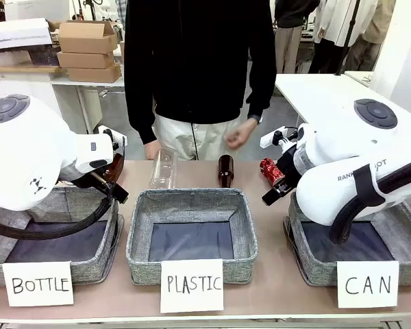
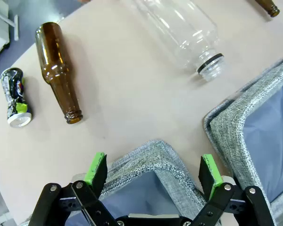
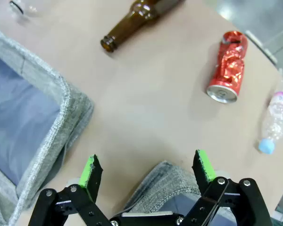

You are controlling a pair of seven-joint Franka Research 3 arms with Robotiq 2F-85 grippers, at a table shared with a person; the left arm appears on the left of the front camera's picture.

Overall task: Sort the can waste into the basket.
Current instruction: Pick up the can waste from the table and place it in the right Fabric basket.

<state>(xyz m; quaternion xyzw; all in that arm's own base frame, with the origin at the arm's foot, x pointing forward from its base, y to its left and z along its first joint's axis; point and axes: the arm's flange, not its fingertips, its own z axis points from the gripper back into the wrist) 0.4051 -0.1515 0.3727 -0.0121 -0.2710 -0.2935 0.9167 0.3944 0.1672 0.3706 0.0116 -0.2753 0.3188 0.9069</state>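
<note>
A: Anything in the CAN basket (image 1: 314, 269) yet?
B: No; both cans lie on the table (image 1: 268, 226); the red can (image 3: 226, 66) sits ahead of the right gripper (image 3: 146, 165), well apart; fingers spread, empty.
A: The dark can (image 2: 15, 96)?
B: Off to one side of the left gripper (image 2: 153, 168); its fingers are also apart, holding nothing.

Lab workroom: robot arms (image 1: 27, 154), stacked cardboard boxes (image 1: 88, 49).

Brown bottle (image 2: 53, 59), clear bottle (image 2: 177, 33)

Handwritten, L-R: BOTTLE card (image 1: 38, 283), PLASTIC card (image 1: 191, 285), CAN card (image 1: 367, 284) fronting rt basket (image 1: 315, 271).
</note>
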